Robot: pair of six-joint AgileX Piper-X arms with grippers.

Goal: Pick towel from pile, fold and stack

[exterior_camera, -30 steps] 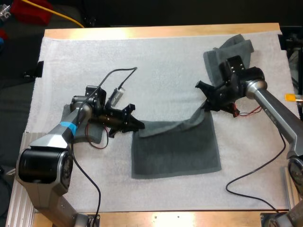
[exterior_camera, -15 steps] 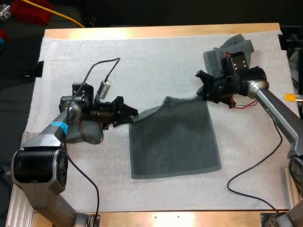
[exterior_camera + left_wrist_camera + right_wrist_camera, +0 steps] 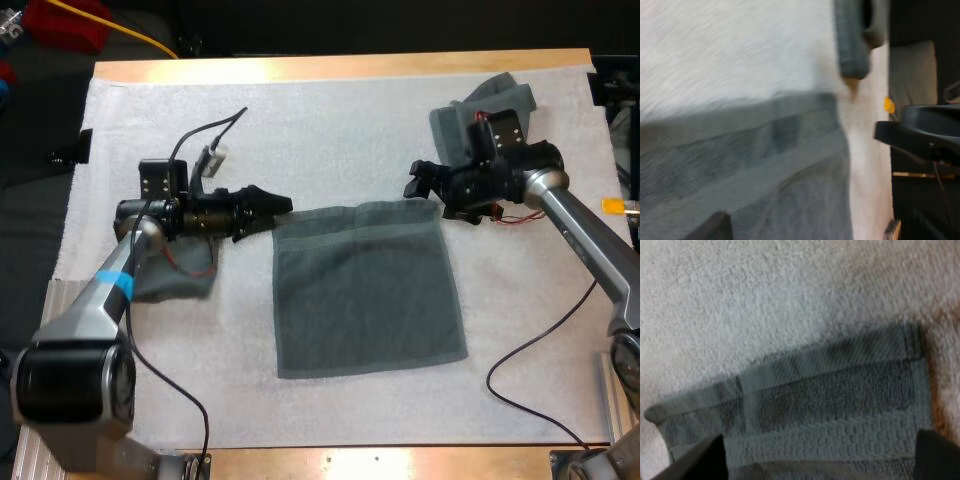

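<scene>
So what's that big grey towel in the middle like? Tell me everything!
The towel is dark grey-green, soft, looped cloth, with a flatter woven band running along its far edge. It lies spread out flat as a neat rectangle, nearly smooth, in the middle of the white mat, which is the surface it rests on. The left gripper is at its far left corner, and the right gripper, fingers open, is just beyond its far right corner.
</scene>
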